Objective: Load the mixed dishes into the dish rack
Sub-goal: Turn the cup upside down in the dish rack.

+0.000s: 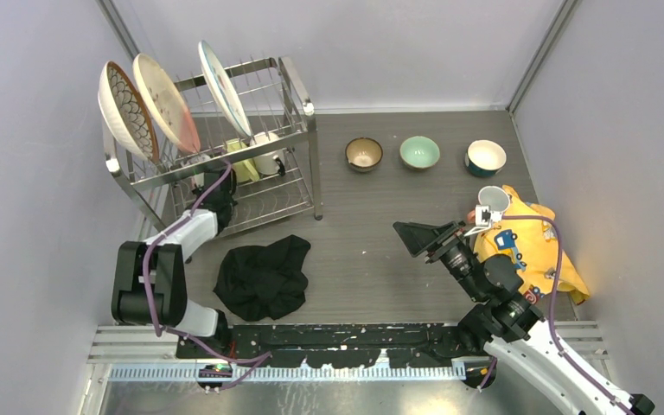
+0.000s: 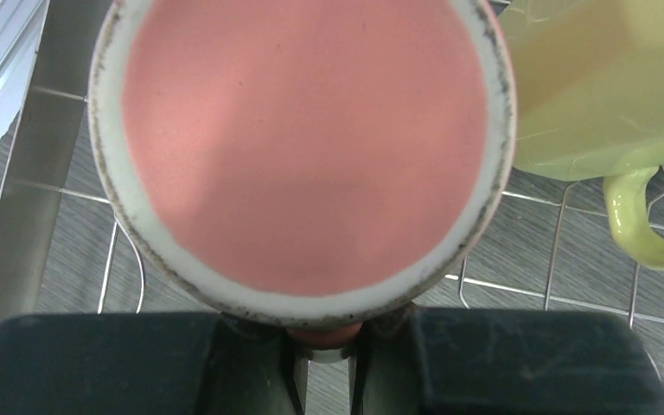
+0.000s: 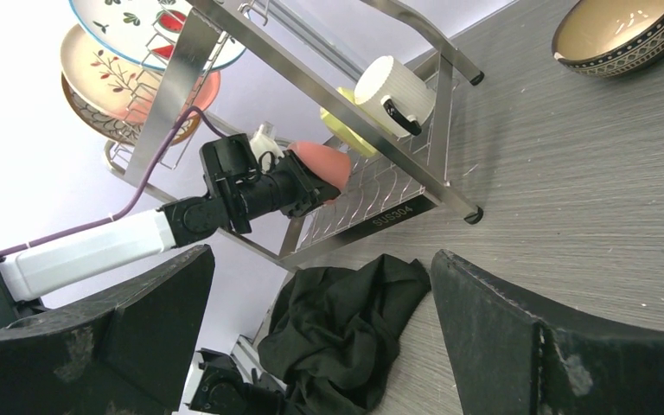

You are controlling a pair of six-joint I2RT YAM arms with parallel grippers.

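Note:
The dish rack (image 1: pixel 298 104) stands at the back left with three patterned plates (image 1: pixel 166 102) upright on its upper tier. A yellow mug (image 1: pixel 240 160) and a white mug (image 1: pixel 268 153) lie on the lower tier. My left gripper (image 2: pixel 326 333) reaches into that tier, shut on the handle of the pink mug (image 2: pixel 311 147), which hangs just above the rack's wires (image 2: pixel 562 233) beside the yellow mug (image 2: pixel 588 86). From the right wrist view the pink mug (image 3: pixel 322 166) sticks out beyond the left fingers. My right gripper (image 1: pixel 415 235) hovers open and empty over mid-table. Brown (image 1: pixel 364 154), mint-green (image 1: pixel 419 152) and blue (image 1: pixel 485 158) bowls sit at the back.
A crumpled black cloth (image 1: pixel 264 275) lies in front of the rack, between the two arms. A yellow cloth (image 1: pixel 527 246) lies at the right under the right arm, with a pale mug (image 1: pixel 493 199) at its far edge. Grey walls close in on both sides.

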